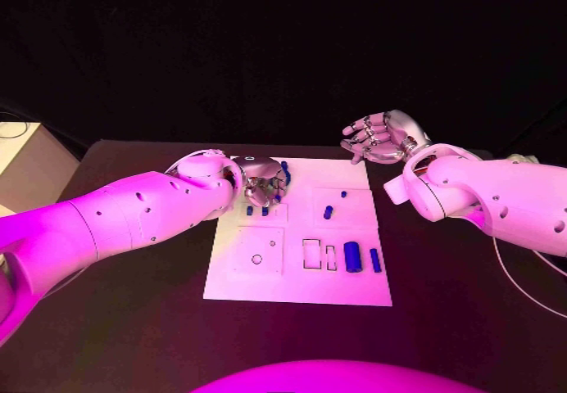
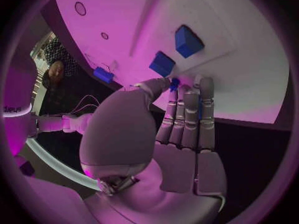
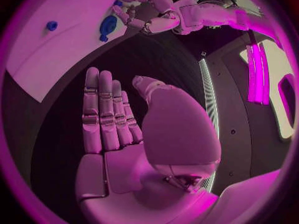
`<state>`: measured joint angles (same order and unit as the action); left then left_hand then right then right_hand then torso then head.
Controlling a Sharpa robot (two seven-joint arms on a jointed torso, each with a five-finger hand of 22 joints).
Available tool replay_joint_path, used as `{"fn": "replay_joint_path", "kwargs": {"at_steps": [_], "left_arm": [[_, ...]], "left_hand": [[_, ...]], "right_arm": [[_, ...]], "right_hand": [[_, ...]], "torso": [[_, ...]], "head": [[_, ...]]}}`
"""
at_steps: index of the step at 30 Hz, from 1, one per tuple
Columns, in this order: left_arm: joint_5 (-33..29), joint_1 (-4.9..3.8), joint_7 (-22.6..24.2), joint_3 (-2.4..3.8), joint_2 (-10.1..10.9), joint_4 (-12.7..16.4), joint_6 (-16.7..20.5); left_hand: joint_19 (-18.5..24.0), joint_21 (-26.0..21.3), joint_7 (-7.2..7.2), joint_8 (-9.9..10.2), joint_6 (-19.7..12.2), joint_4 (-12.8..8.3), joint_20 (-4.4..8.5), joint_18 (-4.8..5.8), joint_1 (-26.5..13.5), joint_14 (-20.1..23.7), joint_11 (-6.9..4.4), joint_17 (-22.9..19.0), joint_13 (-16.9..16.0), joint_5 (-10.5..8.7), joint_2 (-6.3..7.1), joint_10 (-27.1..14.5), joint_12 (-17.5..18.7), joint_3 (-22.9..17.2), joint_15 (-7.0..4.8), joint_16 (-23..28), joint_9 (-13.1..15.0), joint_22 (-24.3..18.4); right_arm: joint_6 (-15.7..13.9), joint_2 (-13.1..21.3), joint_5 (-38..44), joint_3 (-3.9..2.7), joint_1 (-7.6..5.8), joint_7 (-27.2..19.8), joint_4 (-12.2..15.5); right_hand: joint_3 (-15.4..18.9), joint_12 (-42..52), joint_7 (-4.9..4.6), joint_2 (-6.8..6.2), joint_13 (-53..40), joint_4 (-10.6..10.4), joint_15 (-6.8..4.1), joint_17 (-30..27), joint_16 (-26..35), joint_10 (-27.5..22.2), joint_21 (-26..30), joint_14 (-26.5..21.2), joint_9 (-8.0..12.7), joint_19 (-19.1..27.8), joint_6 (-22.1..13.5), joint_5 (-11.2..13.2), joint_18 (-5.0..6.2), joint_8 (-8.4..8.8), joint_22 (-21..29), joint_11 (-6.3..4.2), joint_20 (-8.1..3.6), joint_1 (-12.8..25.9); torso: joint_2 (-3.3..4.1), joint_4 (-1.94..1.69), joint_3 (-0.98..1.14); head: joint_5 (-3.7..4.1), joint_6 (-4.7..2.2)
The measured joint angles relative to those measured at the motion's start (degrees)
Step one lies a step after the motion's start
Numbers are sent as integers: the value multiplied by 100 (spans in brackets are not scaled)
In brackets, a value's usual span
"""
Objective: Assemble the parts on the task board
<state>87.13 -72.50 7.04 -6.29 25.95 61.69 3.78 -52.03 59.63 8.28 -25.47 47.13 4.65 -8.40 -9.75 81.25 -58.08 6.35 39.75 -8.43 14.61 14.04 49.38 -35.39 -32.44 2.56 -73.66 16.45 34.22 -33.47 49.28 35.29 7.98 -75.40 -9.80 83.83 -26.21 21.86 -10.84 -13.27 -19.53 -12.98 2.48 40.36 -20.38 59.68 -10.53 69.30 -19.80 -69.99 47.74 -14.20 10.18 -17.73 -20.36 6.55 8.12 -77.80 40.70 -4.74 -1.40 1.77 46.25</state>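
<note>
The bench (image 1: 118,327) carries the board (image 1: 301,291) at the centre of the head view, and judging by how the parts lie, the assembly looks partly done at best. In the lower right of the board a thick cylinder (image 1: 352,252) and a thin bar (image 1: 376,260) lie flat beside two outlined slots (image 1: 313,254), which look unfilled; the round hole (image 1: 256,259) in the lower left of the board also looks open. Higher up, two small pegs (image 1: 328,212) sit in the upper right panel, and whether they are seated or merely resting there I cannot tell. Two square blocks (image 2: 188,41) stand proud of the board in the left wrist view, so they may already be placed. The left hand (image 1: 262,187) is over the upper left of the board, and its fingers (image 2: 206,92) pinch a small part (image 2: 174,83) against the thumb, just beside the blocks, so that piece is in hand and seemingly about to go in. The right hand (image 1: 380,137) hangs off the board's upper right corner, above the bench; its fingers (image 3: 102,109) lie straight and released, holding nothing. My judgement is that most of the job remains: the pinched part, the cylinder and the bar.
</note>
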Motion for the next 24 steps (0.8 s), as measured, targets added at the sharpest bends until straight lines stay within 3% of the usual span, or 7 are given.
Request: {"fn": "replay_joint_path", "kwargs": {"at_steps": [10,19,24], "left_arm": [[0,1,-22,4,-15,-38,0],[3,4,-14,2,-28,-38,-1],[3,4,-6,2,-36,-48,-1]], "left_hand": [[22,85,10,24,100,-53,-22,1,-7,-20,20,21,29,0,-53,63,28,-53,20,-92,-16,60],[72,371,-22,68,469,-214,34,1,60,-499,-144,525,30,-64,-214,494,94,-214,-111,-438,-5,242],[53,422,-22,133,472,-220,53,1,24,-541,-142,575,65,-80,-250,555,199,-220,-112,-460,12,285]], "right_arm": [[-13,-5,-60,0,0,-58,-9],[-12,-13,-83,1,0,-70,-14],[-9,-15,-88,1,0,-71,-15]], "right_hand": [[0,-37,1,0,39,0,0,-7,39,0,32,0,8,-21,-1,0,0,0,29,0,21,0],[0,-37,1,0,69,0,0,-7,70,0,32,0,8,-21,-1,0,0,0,49,1,21,-1],[0,-37,2,-1,68,0,-1,-7,70,0,32,0,8,-21,-2,0,0,0,49,1,20,-1]], "torso": [[4,0,2],[-1,-2,2],[-2,-2,2]], "head": [[3,5],[3,11],[1,12]]}}
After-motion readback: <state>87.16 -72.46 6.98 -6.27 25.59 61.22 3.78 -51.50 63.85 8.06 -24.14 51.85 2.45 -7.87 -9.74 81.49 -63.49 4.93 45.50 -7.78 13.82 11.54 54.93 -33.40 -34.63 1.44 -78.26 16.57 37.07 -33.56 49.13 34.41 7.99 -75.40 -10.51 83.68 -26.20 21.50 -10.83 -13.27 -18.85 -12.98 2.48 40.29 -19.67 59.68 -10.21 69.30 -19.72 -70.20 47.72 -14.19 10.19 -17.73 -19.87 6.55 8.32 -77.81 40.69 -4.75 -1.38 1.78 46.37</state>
